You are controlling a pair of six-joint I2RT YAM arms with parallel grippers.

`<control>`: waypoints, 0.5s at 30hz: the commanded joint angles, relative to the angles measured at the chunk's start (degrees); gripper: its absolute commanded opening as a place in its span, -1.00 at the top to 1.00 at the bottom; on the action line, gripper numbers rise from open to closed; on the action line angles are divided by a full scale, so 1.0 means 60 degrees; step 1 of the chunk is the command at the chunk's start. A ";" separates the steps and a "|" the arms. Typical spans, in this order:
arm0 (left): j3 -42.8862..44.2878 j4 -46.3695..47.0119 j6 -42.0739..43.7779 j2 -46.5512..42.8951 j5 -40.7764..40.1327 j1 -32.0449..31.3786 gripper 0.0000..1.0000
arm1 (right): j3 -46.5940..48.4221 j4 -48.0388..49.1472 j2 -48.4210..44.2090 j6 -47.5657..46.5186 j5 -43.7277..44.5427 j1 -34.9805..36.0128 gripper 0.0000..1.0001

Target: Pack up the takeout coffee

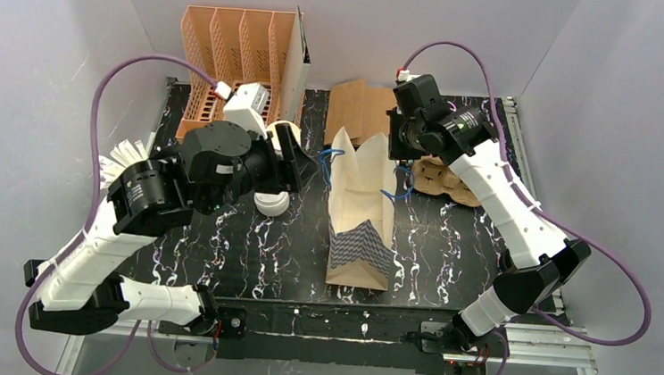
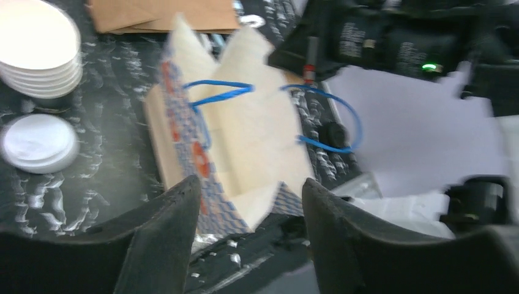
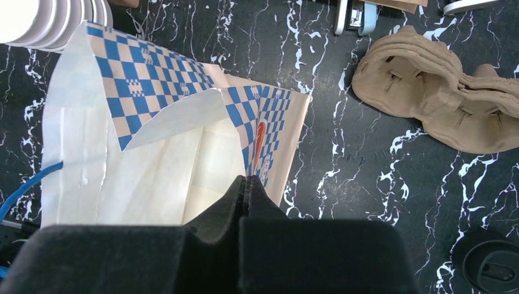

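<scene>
Empty left gripper (image 2: 250, 184) open wide, right gripper (image 3: 248, 180) closed at paper bag (image 3: 153, 159) rim, perhaps pinching it

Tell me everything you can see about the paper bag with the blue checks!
The paper bag is checked blue and white outside, with an orange mark on one side, and plain cream inside. Thin blue cord handles hang at its mouth, which gapes open. It rests on the black marbled table between the two arms. The right tool, shut, seems to pinch its edge.
</scene>
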 commanded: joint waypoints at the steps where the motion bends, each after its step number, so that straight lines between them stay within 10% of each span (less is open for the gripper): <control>1: 0.0964 0.0451 0.0385 0.0700 0.2368 0.0018 0.11 | -0.0086 0.0455 -0.0313 -0.0084 0.0036 -0.0039 0.97; 6: 0.1404 0.1019 0.0385 0.2413 0.3831 -0.0022 0.44 | -0.0137 0.0505 -0.0408 -0.0056 0.0020 -0.0037 0.97; 15: 0.2137 0.0110 0.1302 0.4123 0.0029 -0.0070 0.24 | -0.0234 0.0534 -0.0521 -0.0069 0.0066 -0.0062 0.97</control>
